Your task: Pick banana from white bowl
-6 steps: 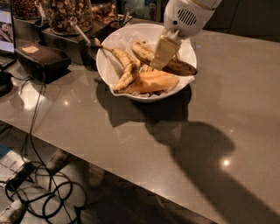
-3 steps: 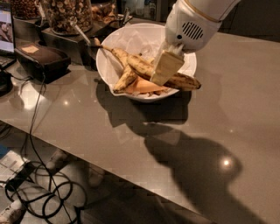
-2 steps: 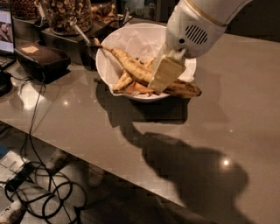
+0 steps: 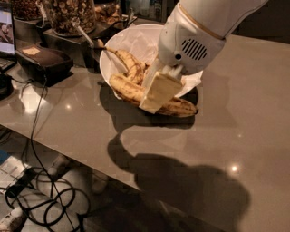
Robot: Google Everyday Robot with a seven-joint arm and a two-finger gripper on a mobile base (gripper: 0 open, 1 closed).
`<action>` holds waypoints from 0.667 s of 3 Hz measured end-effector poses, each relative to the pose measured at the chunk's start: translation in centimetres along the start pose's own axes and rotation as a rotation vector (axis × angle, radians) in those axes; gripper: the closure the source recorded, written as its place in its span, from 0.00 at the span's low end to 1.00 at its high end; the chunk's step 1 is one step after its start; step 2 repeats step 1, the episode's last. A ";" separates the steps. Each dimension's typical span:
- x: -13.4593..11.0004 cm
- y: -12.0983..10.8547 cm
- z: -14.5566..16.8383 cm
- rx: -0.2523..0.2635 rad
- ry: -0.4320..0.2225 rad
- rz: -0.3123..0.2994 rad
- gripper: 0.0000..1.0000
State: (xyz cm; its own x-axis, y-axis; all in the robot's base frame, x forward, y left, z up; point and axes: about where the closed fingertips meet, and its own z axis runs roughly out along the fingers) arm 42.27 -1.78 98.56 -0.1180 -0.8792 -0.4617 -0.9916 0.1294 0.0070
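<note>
My gripper [image 4: 152,100] is shut on the banana [image 4: 179,107], a brown-speckled yellow one with a dark tip. It holds the banana roughly level, low over the front rim of the white bowl [image 4: 110,60], with the banana's right end reaching past the rim over the grey table. One flat cream finger [image 4: 158,90] crosses the front of the banana; the other finger is hidden behind it. A cleaner curved banana with a long thin stem [image 4: 129,62] lies in the bowl on crumpled white paper [image 4: 138,38]. My white wrist housing [image 4: 192,45] covers the bowl's right half.
A black box [image 4: 43,58] stands left of the bowl. Glass jars of nuts [image 4: 68,13] and a scoop handle [image 4: 85,34] stand behind it. A laptop screen [image 4: 5,27] is at the far left. Cables [image 4: 43,197] lie on the floor beyond the table's near edge [image 4: 90,165].
My gripper has drawn forward from inside the bowl with the speckled banana in it. The banana has come out over the bowl's front rim.
</note>
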 end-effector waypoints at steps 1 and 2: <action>0.0 0.0 0.0 0.000 0.000 0.000 1.00; 0.0 0.0 0.0 0.000 0.000 0.000 1.00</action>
